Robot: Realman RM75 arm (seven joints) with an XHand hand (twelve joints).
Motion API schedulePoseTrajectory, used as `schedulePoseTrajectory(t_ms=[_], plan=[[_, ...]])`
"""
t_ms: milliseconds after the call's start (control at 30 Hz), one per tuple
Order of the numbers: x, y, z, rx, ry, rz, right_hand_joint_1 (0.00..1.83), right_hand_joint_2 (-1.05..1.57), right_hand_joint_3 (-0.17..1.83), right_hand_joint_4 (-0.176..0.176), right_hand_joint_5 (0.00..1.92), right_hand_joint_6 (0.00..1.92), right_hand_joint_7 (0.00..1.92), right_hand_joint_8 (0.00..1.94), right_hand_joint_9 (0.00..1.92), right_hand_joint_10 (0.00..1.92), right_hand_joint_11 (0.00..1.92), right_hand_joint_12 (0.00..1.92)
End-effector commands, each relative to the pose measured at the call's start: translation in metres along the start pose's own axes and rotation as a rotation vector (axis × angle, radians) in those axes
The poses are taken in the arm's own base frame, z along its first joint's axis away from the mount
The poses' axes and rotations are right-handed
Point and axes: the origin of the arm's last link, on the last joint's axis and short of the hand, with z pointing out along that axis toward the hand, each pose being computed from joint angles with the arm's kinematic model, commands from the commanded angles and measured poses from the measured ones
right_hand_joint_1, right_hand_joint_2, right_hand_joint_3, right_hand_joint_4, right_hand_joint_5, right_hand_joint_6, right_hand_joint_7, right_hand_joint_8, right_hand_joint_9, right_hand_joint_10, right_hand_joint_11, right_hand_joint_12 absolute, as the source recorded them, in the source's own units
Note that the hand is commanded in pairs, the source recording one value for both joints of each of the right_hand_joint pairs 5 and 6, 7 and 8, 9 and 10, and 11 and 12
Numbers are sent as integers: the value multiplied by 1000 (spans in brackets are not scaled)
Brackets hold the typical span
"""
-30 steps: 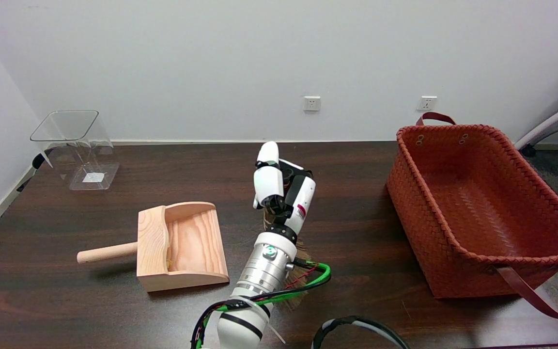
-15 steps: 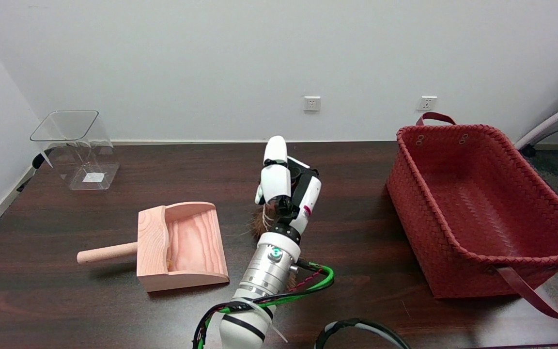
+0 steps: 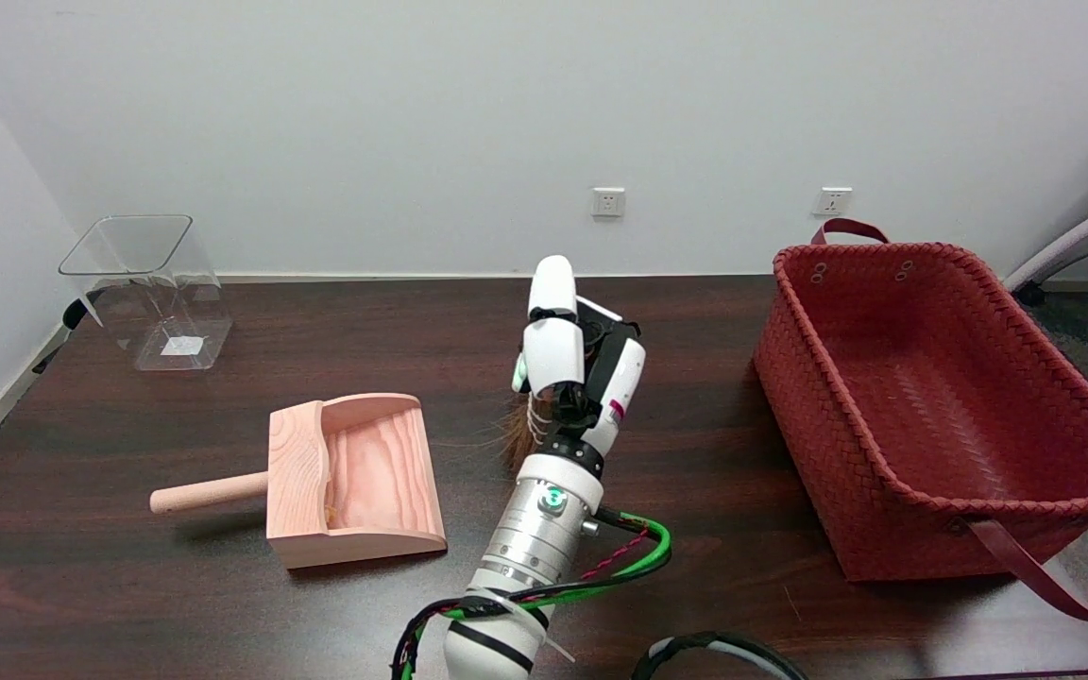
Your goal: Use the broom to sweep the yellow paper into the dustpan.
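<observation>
The right black-and-white hand (image 3: 574, 364) is closed around a small broom with brown bristles (image 3: 518, 436), whose bristle tuft pokes out to the left beneath the hand, above the dark wooden bench (image 3: 695, 529). The pale wooden dustpan with a round handle (image 3: 350, 480) lies to the left, its open mouth facing the hand and a little apart from the bristles. A small yellow scrap, the yellow paper (image 3: 329, 515), appears to lie inside the dustpan at its back wall. A clear plastic container (image 3: 149, 288) stands at far left; a red woven basket (image 3: 931, 406) sits at right
</observation>
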Motion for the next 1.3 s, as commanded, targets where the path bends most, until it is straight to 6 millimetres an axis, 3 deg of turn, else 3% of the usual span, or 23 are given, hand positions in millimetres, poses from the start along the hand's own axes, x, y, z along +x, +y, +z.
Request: schedulePoseTrajectory(t_ms=[33, 267, 633, 900, 1133, 1300], plan=[[12, -1, 1, 40, -3, 4, 635, 1571, 98, 0, 1920, 1920, 1920, 1920, 1920, 1920, 1920, 1920], [2, 6, 14, 50, -26, 162, 606, 1571, 91, 0, 1920, 1920, 1920, 1920, 1920, 1920, 1920, 1920], [-10, 9, 16, 8, -38, 304, 563, 1571, 53, 0, 1920, 1920, 1920, 1920, 1920, 1920, 1920, 1920], [-28, -3, 19, 7, -72, 371, 540, 1571, -39, 0, 1920, 1920, 1920, 1920, 1920, 1920, 1920, 1920], [-30, -15, 33, 29, -186, 258, 552, 1571, -83, 0, 1920, 1920, 1920, 1920, 1920, 1920, 1920, 1920], [-34, -16, 43, -52, -326, 140, 581, 1571, -113, 0, 1920, 1920, 1920, 1920, 1920, 1920, 1920, 1920]])
